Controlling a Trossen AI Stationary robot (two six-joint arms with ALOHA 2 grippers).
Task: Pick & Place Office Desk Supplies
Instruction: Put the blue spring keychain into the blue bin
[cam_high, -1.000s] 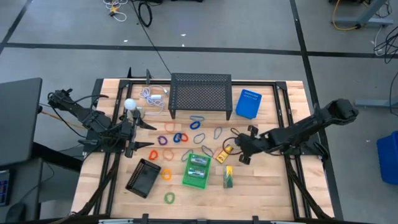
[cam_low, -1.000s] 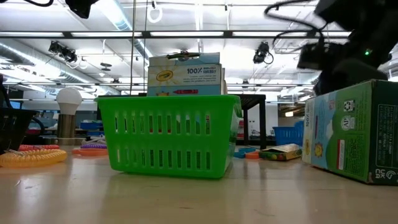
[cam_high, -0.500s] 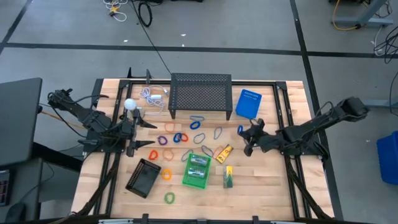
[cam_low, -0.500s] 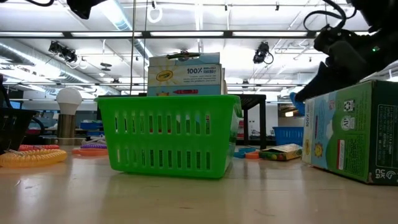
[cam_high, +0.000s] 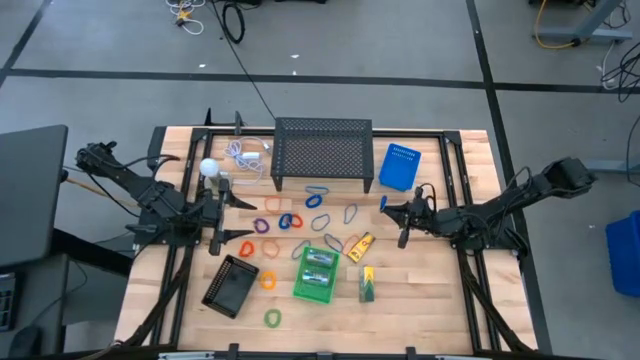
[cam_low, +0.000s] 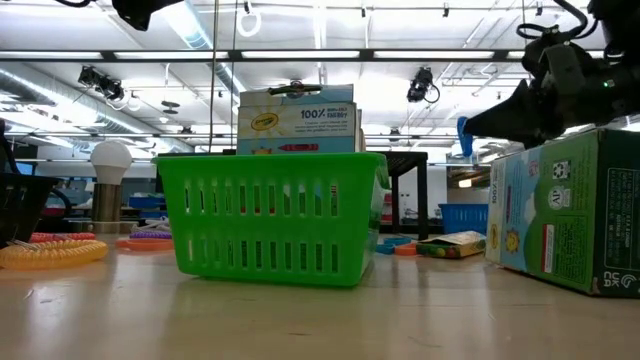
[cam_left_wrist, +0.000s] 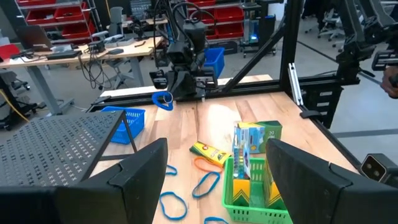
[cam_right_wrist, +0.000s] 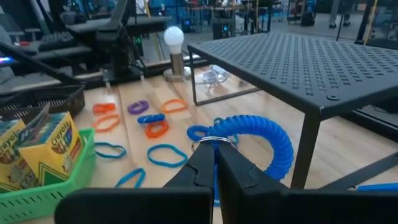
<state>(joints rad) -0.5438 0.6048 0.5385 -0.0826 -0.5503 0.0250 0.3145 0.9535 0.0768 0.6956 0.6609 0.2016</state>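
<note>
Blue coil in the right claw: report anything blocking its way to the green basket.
Nothing tall. The right claw holds the blue coil raised; only a flat yellow crayon box and a few flat bands lie between it and the green basket.

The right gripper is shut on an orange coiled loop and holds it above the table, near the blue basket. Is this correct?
Not quite: the loop is blue, not orange, as the right wrist view shows. The right gripper is shut on it and holds it above the table, near the blue basket.
</note>
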